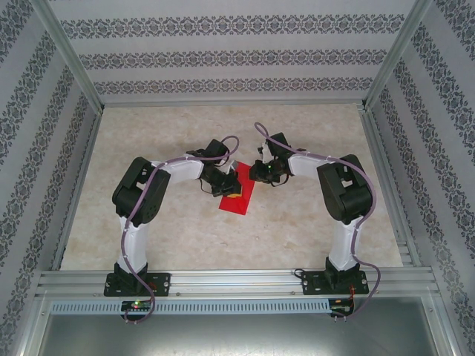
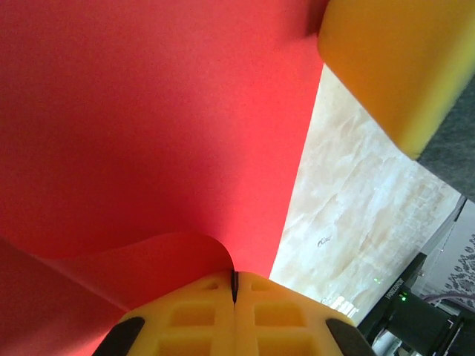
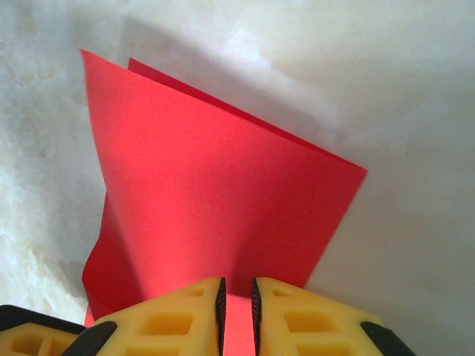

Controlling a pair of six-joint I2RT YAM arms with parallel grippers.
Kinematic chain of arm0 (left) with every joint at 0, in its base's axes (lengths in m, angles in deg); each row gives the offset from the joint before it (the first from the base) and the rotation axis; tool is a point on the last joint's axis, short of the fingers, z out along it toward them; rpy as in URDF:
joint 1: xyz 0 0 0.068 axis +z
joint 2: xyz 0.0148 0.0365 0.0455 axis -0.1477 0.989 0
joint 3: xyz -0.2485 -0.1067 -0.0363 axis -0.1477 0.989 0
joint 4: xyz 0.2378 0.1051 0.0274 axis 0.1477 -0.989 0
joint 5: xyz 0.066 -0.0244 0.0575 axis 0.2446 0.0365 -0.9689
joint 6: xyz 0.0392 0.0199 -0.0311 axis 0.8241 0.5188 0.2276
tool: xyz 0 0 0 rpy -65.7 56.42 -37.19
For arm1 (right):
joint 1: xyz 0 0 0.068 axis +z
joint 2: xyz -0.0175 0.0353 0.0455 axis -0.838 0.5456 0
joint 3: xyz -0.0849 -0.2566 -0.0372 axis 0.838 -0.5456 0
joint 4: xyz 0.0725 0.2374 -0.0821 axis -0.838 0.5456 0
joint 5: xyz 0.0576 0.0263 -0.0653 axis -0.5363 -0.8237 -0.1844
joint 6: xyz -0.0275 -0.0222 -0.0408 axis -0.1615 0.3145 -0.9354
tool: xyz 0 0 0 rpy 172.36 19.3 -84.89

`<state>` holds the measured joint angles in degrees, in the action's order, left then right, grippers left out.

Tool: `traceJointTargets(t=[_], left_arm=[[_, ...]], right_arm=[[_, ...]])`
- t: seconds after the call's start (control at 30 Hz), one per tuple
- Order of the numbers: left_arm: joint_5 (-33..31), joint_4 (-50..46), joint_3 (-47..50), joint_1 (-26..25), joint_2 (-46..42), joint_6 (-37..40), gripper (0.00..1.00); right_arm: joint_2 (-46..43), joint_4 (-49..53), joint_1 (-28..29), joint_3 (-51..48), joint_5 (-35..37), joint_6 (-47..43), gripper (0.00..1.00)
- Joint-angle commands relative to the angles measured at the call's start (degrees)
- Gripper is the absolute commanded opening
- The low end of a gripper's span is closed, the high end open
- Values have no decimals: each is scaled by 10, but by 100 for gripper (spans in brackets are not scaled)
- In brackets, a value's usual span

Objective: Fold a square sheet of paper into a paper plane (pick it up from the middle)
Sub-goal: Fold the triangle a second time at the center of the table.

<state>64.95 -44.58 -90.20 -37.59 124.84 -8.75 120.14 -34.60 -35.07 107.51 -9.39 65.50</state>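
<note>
The square sheet of paper [image 1: 239,199] is bright red and lies at the middle of the table, folded over into a narrower double layer. In the left wrist view the paper [image 2: 148,126] curls up into my left gripper [image 2: 234,280], which is shut on its edge. In the right wrist view the two layers of the paper [image 3: 215,193] stand tented just ahead of my right gripper [image 3: 237,289]. Its jaws are a narrow gap apart, with red paper showing through the gap. From above, the left gripper [image 1: 227,185] is over the sheet's middle and the right gripper is at its right edge.
The pale marbled tabletop [image 1: 312,222] spreads on all sides of the sheet. Aluminium frame rails [image 1: 223,280] and patterned walls [image 1: 237,59] enclose it. A yellow finger [image 2: 393,59] of the right gripper hangs close above the paper in the left wrist view.
</note>
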Motion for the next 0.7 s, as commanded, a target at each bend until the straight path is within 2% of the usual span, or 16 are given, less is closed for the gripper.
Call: traceJointTargets(t=[0.0,0.43,0.67], left_arm=[[-16,-20,12,-6,-18,15,5],[-25,-22,1,-9,-16,7,5],[-32,-37,-12,-9,-19,12,13]], right_arm=[[-30,-14,-2,-18,-16,8,20],[5,-13,6,-16,-8,1,19],[15,14,7,-8,9,-19,18]])
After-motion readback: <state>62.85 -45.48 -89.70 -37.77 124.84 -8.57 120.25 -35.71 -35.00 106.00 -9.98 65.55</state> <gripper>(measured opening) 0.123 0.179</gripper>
